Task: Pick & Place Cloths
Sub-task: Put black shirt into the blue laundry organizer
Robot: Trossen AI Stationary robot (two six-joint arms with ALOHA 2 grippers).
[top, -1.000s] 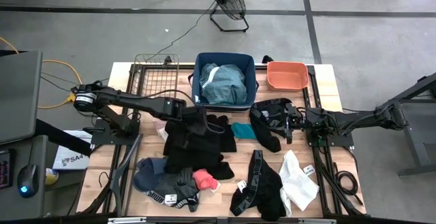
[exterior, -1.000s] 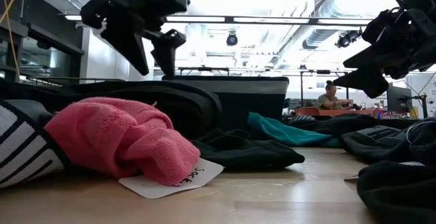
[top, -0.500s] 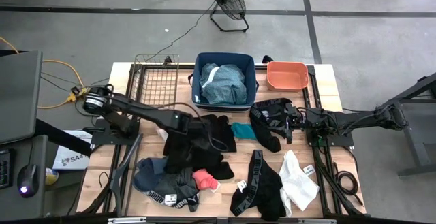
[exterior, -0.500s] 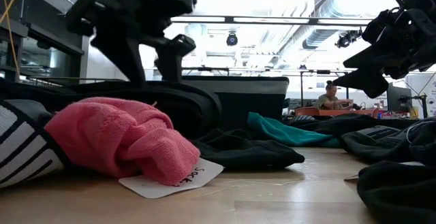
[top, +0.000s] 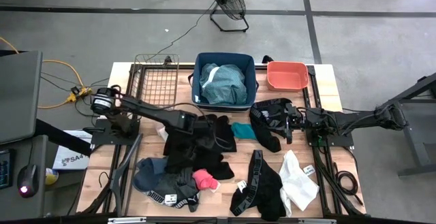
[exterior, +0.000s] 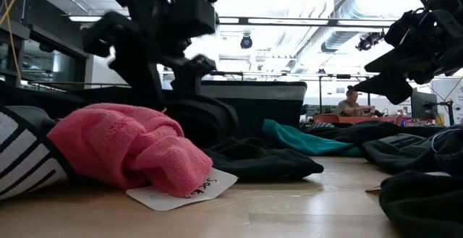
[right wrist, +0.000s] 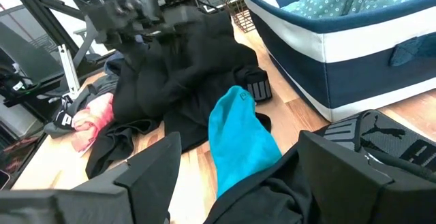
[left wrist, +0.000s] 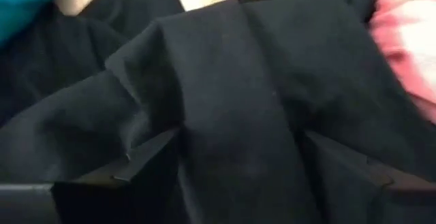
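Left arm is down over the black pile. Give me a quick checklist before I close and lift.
1. Left gripper over the black cloth: ok.
2. Fingers straddling a fold of it: ok, cloth bulges between them.
3. Grip closed on cloth: not ok, fingers apart.
4. Only one garment caught: cannot tell.
5. Blue bin has room: ok, one teal-grey piece inside.
6. Right gripper clear, parked by the black strappy cloth: ok.

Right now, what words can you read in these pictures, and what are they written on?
"Sock": handwritten on the white tag under the pink cloth; the letters after it are too blurred to read.
"SA4": on the white sheet left of the table.
Leaping-cat logo: on the black waistband; the lettering beside it is cut off.
Small tags on the white cloth: too small to read.
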